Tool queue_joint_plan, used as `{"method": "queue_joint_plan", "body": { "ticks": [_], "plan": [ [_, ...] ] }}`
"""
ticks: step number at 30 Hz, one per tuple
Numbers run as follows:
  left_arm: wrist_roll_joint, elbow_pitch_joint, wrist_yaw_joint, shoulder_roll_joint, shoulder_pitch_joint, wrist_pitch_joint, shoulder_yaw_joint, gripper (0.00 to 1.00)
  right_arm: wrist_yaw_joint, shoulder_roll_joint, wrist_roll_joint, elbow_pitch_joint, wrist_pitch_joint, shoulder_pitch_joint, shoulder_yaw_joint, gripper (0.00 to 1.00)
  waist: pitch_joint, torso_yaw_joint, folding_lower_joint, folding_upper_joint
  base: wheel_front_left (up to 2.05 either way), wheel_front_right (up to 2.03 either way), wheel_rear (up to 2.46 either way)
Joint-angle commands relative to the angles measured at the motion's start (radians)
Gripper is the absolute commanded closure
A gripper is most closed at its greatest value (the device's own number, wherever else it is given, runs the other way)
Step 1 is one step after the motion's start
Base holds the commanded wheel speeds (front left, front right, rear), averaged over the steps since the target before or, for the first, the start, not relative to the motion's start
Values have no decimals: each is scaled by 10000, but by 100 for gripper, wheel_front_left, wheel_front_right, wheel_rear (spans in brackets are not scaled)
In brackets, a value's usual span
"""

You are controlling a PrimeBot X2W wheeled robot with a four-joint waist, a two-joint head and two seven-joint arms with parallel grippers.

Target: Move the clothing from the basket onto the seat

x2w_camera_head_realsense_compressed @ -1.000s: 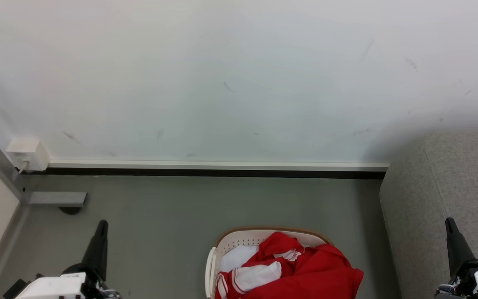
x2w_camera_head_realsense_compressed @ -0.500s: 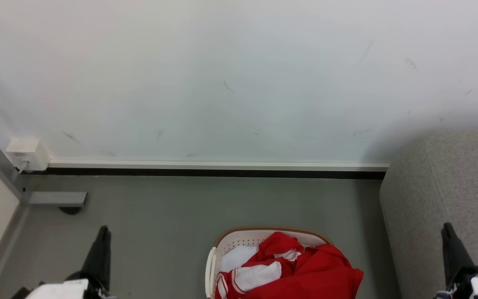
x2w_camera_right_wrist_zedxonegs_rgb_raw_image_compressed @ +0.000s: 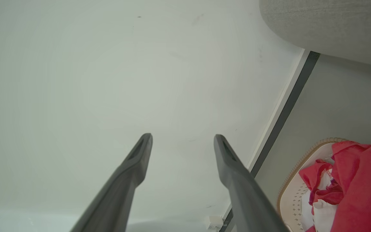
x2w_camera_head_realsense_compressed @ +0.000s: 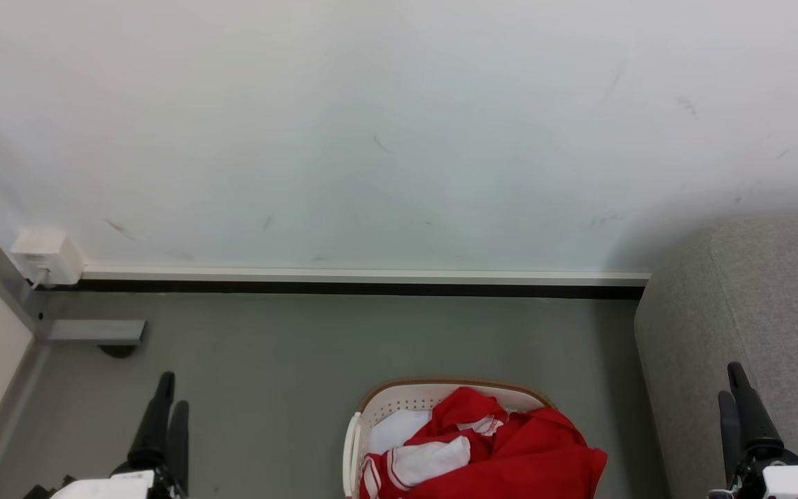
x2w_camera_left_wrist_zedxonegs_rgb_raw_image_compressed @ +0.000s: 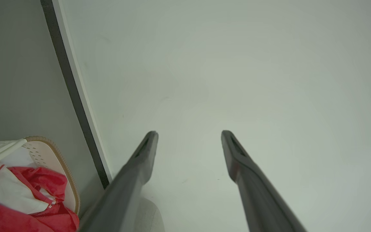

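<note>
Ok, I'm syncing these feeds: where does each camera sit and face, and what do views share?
Head view: on the head, facing forward-down at wall, floor, basket, clothing, seat; left gripper lower left, right gripper lower right.
Left wrist view: on that wrist, facing the wall along its open fingers; basket lower left.
Right wrist view: on that wrist, facing the wall along its open fingers; seat upper right.
Shared: all three show the basket and clothing.

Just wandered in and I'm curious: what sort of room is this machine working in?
Likely a living-room corner, perhaps a staged test room: a grey fabric sofa by a scuffed white wall, and a laundry basket of red and white clothing on the grey floor.
</note>
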Motion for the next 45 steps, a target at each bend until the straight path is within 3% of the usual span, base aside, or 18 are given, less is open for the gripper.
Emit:
{"method": "queue_joint_plan", "body": {
  "ticks": [1,9,24,35,45],
  "plan": [
    [241,-275,-24,59,-186,-86,21,0,-2,-176,-175,-270,-111,-245,98,0,-5,-3,0,0,0,0,0],
    [1846,-460,-34,72,-100,-439,75,0,-4,-259,-1071,-591,-473,-260,357,0,-23,-49,0,0,0,0,0],
    [5293,-781,24,90,16,-1030,-203,0,-6,-503,-4007,-887,-1056,-106,828,0,-56,-81,0,0,0,0,0],
    [8045,-904,504,104,120,-1387,-512,0,-8,-603,-6252,-993,-1426,89,915,0,-123,-113,0,0,0,0,0],
    [9433,-920,702,138,227,-1673,-769,0,-9,-467,-7703,-894,-1710,182,921,0,-180,-131,0,0,0,0,0]
  ]
}}
